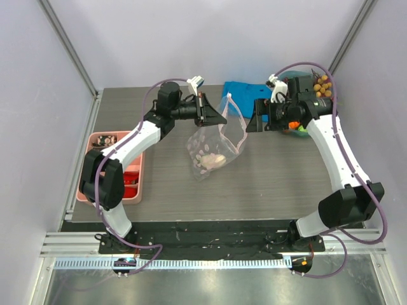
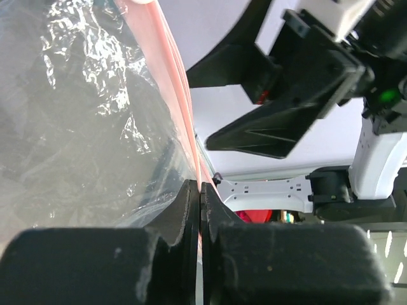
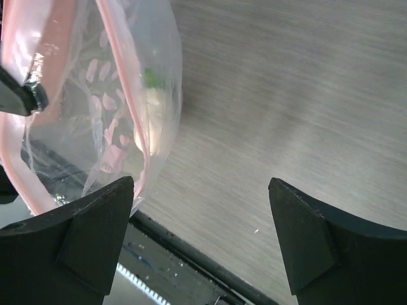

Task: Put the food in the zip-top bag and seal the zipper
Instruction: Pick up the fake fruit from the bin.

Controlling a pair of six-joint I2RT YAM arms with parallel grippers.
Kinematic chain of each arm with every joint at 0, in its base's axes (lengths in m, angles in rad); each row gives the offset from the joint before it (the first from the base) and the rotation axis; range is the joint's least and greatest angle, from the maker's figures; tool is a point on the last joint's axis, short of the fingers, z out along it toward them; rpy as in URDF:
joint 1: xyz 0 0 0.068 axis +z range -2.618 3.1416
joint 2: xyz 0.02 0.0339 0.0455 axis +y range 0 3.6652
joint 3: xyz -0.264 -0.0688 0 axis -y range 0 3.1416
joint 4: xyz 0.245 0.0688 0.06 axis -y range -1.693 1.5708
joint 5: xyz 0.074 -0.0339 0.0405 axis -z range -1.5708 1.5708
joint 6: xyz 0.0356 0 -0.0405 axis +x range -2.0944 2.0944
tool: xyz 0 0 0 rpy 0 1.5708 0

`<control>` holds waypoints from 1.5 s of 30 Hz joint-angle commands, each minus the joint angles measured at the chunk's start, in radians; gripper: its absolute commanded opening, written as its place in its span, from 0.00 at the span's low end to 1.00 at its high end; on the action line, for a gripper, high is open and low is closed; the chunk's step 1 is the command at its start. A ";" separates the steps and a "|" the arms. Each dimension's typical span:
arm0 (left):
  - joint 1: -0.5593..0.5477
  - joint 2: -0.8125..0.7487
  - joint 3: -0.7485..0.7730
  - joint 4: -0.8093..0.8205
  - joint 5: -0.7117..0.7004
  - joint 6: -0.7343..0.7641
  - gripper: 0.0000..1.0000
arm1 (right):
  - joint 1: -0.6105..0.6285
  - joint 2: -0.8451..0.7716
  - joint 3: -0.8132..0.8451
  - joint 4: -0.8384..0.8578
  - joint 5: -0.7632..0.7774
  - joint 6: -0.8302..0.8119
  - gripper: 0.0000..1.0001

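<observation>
Our left claw pinches the zipper, our right claw gapes open; we should close it squarely on the strip, then slide.

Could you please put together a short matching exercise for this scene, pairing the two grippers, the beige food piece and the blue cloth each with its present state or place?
Things:
1. left gripper
2. right gripper
3. beige food piece
4. blue cloth

States or places:
a. lying at the far edge of the table
b. open, with nothing between its fingers
c. inside the zip-top bag
d. shut on the zipper

Pairs: 1-d, 2-b, 3-c, 4-a.
</observation>
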 commanded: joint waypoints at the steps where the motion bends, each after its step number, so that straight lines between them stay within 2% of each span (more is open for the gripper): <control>1: 0.001 -0.050 0.005 -0.001 -0.006 0.047 0.03 | 0.015 0.034 0.012 -0.012 -0.119 0.022 0.91; 4: 0.001 -0.055 0.014 -0.045 -0.022 0.085 0.03 | 0.014 0.062 0.014 0.005 -0.200 0.059 0.89; 6: 0.001 -0.056 0.019 -0.062 -0.024 0.093 0.03 | 0.017 0.080 0.003 0.020 -0.231 0.075 0.83; 7: 0.001 -0.056 0.019 -0.079 -0.026 0.099 0.03 | 0.017 0.089 0.001 0.025 -0.234 0.076 0.76; 8: 0.001 -0.058 0.020 -0.094 -0.029 0.105 0.03 | 0.017 0.103 0.010 0.020 -0.263 0.070 0.51; 11: 0.001 -0.079 0.043 -0.233 -0.090 0.183 0.02 | 0.009 0.117 0.070 0.006 -0.297 0.063 0.01; 16: -0.003 -0.117 0.131 -0.532 -0.297 0.349 0.01 | -0.031 0.079 0.103 -0.014 -0.288 0.040 0.01; 17: -0.003 -0.111 0.181 -0.644 -0.337 0.386 0.01 | -0.040 0.063 0.096 -0.020 -0.274 0.030 0.01; 19: -0.005 -0.102 0.210 -0.704 -0.386 0.406 0.01 | -0.041 0.057 0.083 -0.047 -0.242 -0.015 0.01; 20: -0.008 -0.093 0.218 -0.720 -0.385 0.408 0.00 | -0.041 0.066 0.083 -0.058 -0.242 -0.032 0.01; 21: -0.010 -0.088 0.218 -0.720 -0.362 0.408 0.00 | -0.041 0.074 0.105 -0.089 -0.230 -0.048 0.08; 22: -0.014 -0.084 0.221 -0.720 -0.358 0.403 0.00 | -0.041 0.088 0.124 -0.098 -0.221 -0.048 0.39; 23: -0.023 -0.072 0.227 -0.717 -0.355 0.399 0.00 | -0.066 0.098 0.144 -0.104 -0.217 -0.072 0.57; 25: -0.031 -0.059 0.238 -0.703 -0.339 0.385 0.00 | -0.121 0.100 0.200 -0.101 -0.204 -0.097 0.90; 26: -0.037 -0.050 0.247 -0.699 -0.337 0.379 0.00 | -0.191 0.114 0.223 -0.104 -0.191 -0.111 0.94; 29: -0.040 -0.033 0.264 -0.685 -0.331 0.366 0.00 | -0.319 0.155 0.337 -0.181 -0.173 -0.212 0.98; 30: -0.042 -0.026 0.269 -0.676 -0.325 0.363 0.00 | -0.400 0.192 0.393 -0.222 -0.155 -0.235 0.98; 34: -0.045 -0.015 0.280 -0.657 -0.322 0.356 0.00 | -0.558 0.293 0.503 -0.267 0.009 -0.341 0.99; 38: -0.045 -0.010 0.284 -0.648 -0.319 0.360 0.00 | -0.594 0.380 0.567 -0.218 0.233 -0.347 1.00; 41: -0.045 0.004 0.293 -0.643 -0.306 0.357 0.00 | -0.592 0.434 0.578 -0.137 0.272 -0.335 1.00; 45: -0.045 0.017 0.313 -0.643 -0.297 0.354 0.00 | -0.559 0.548 0.644 -0.112 0.354 -0.368 1.00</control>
